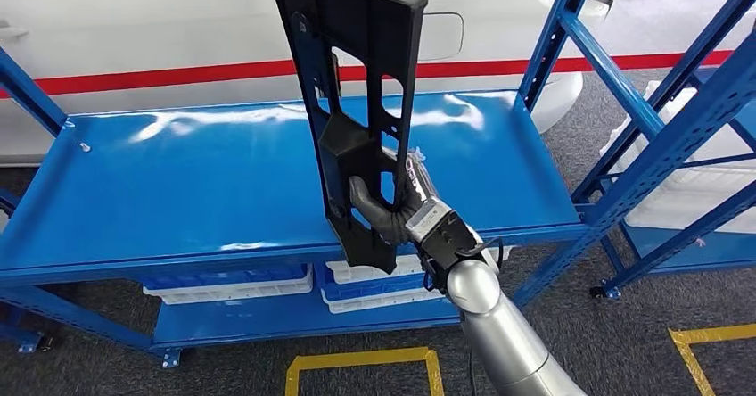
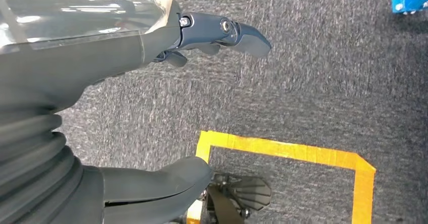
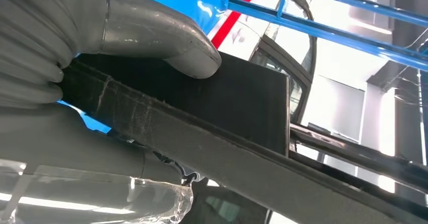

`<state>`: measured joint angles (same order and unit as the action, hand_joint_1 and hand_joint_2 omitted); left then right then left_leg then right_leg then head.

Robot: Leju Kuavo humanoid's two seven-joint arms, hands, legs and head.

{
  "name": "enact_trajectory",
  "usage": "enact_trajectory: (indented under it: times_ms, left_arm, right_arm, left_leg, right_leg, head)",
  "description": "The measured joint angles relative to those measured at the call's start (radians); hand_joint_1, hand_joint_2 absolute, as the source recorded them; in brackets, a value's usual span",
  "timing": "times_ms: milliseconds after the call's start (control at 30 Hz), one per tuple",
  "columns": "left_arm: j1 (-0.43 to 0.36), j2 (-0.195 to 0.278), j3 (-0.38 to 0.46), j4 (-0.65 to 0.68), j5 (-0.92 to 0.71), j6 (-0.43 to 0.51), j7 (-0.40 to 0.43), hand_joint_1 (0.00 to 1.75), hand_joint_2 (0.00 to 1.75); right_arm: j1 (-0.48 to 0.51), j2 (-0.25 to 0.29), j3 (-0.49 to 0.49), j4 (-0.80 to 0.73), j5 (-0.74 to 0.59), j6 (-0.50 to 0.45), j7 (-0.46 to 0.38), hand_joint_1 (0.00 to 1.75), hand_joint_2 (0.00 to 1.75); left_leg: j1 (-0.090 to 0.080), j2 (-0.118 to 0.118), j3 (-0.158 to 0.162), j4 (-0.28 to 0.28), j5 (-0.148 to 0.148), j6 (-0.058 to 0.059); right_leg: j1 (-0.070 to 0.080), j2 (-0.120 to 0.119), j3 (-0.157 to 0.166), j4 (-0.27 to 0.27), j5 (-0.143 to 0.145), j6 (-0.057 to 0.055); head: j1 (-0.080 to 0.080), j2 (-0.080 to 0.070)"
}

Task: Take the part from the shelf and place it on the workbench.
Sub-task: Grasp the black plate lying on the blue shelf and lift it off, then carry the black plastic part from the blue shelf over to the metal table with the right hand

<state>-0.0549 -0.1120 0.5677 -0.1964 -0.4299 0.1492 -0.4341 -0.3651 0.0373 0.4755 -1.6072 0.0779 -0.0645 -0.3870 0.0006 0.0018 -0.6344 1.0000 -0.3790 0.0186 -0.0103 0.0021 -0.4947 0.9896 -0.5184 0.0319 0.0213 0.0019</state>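
- The right arm [image 1: 504, 334], silver, comes up from the lower edge of the head view toward the shelf.
- The right hand [image 1: 406, 207] is wrapped around the lower part of the part [image 1: 361, 102]; in the right wrist view its thumb [image 3: 166, 45] presses on the part's flat black face, with the fingers on the other side.
- The part is a long black plastic panel with cut-out openings, held nearly upright and tilted a little, above the front of the blue shelf [image 1: 178, 182] rather than lying on it.
- The left hand [image 2: 151, 108] hangs over the grey carpet [image 2: 313, 82] with its fingers apart and nothing in them; yellow tape [image 2: 282, 151] marks the floor below it.
- On the lower level of the shelf stand white and blue trays [image 1: 241, 284].
- Behind the shelf is a white car body [image 1: 134, 30] with a red stripe [image 1: 160, 77].
- To the right stands a second blue rack [image 1: 686, 128].
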Motion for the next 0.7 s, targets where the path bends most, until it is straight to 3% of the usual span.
enact_trajectory:
  times_ms: [67,100,167,200,233,300,367,433,500,567,633,700]
  left_arm:
    - [0.000,0.001,0.000,0.000,0.000,0.000,0.000,0.00,1.75]
    - [0.001,0.002,0.001,0.000,0.000,0.000,0.000,0.00,1.75]
    - [0.001,0.002,0.001,0.000,0.000,0.000,0.000,0.00,1.75]
    - [0.001,0.002,0.001,0.000,0.000,0.000,0.000,0.00,1.75]
    - [0.001,0.002,0.001,0.000,0.000,0.000,0.000,0.00,1.75]
    - [0.001,0.002,0.001,0.000,0.000,0.000,0.000,0.00,1.75]
    - [-0.001,0.002,0.001,0.000,0.000,0.000,0.000,0.00,1.75]
    - [-0.002,0.003,0.001,0.000,-0.001,0.000,0.000,0.00,1.75]
    - [-0.001,0.003,0.001,0.000,-0.004,0.000,-0.001,0.00,1.75]
    - [0.000,0.002,0.001,0.000,-0.008,-0.001,-0.002,0.00,1.75]
    - [-0.001,0.002,0.001,0.000,-0.010,-0.001,-0.003,0.00,1.75]
    - [-0.002,0.002,0.002,0.000,-0.011,-0.001,-0.003,0.00,1.75]
  right_arm:
    - [-0.001,0.001,0.000,0.000,0.000,0.000,0.000,1.75,1.75]
    - [-0.002,0.002,0.000,0.000,0.000,0.000,0.000,1.75,1.75]
    - [-0.003,0.005,0.000,0.000,0.000,0.000,0.000,1.75,1.75]
    - [-0.003,0.005,0.000,0.001,0.000,0.000,0.000,1.75,1.75]
    - [-0.003,0.005,0.000,0.001,0.000,0.000,0.000,1.75,1.75]
    - [-0.002,0.005,0.001,0.001,0.002,0.000,0.000,1.75,1.75]
    - [-0.002,0.005,0.001,0.001,0.008,-0.001,-0.001,1.75,1.75]
    - [-0.002,0.006,0.000,0.001,0.017,-0.002,-0.005,1.75,1.75]
    - [0.001,0.006,0.001,0.002,0.024,-0.003,-0.009,1.75,1.75]
    - [0.004,0.006,0.002,0.001,0.029,-0.004,-0.013,1.75,1.75]
    - [0.007,0.004,0.002,0.001,0.037,-0.005,-0.019,1.75,1.75]
    - [0.011,0.003,0.002,0.001,0.045,-0.005,-0.026,1.75,1.75]
  left_leg:
    - [0.004,-0.002,-0.011,0.015,-0.019,-0.012]
    - [0.007,-0.003,-0.022,0.043,-0.051,-0.017]
    - [0.013,-0.004,-0.055,0.150,-0.147,-0.030]
    - [0.015,-0.004,-0.068,0.209,-0.182,-0.036]
    - [0.018,-0.004,-0.072,0.250,-0.198,-0.041]
    - [0.024,-0.004,-0.033,0.236,-0.171,-0.045]
    - [0.027,-0.005,0.058,0.116,-0.132,-0.043]
    - [0.023,-0.008,0.119,0.019,-0.124,-0.035]
    - [0.015,-0.010,0.121,0.000,-0.123,-0.022]
    - [0.014,-0.005,0.114,-0.006,-0.109,-0.002]
    - [0.015,0.000,0.099,-0.013,-0.089,0.020]
    - [0.011,0.002,0.075,-0.012,-0.072,0.029]
  right_leg:
    - [-0.009,-0.002,-0.008,-0.002,0.011,-0.016]
    - [-0.014,-0.003,-0.012,-0.004,0.019,-0.027]
    - [-0.015,-0.005,-0.028,-0.003,0.037,-0.040]
    - [-0.014,-0.005,-0.038,-0.003,0.044,-0.041]
    - [-0.013,-0.005,-0.048,-0.002,0.052,-0.040]
    - [-0.013,-0.005,-0.066,0.003,0.063,-0.035]
    - [-0.013,-0.004,-0.081,0.010,0.071,-0.028]
    - [-0.011,-0.005,-0.092,0.015,0.079,-0.016]
    - [-0.010,-0.005,-0.097,0.015,0.090,0.000]
    - [-0.011,-0.005,-0.106,0.024,0.085,0.010]
    - [-0.010,-0.005,-0.137,0.095,0.028,0.003]
    - [-0.011,-0.004,-0.181,0.223,-0.049,-0.008]
  head:
    - [0.000,0.000]
    - [0.000,0.000]
    - [-0.002,0.000]
    - [-0.003,0.000]
    - [-0.003,0.000]
    - [-0.003,0.000]
    - [-0.003,0.000]
    - [-0.003,0.000]
    - [-0.002,0.000]
    - [-0.002,0.000]
    - [0.000,0.000]
    - [0.002,0.000]
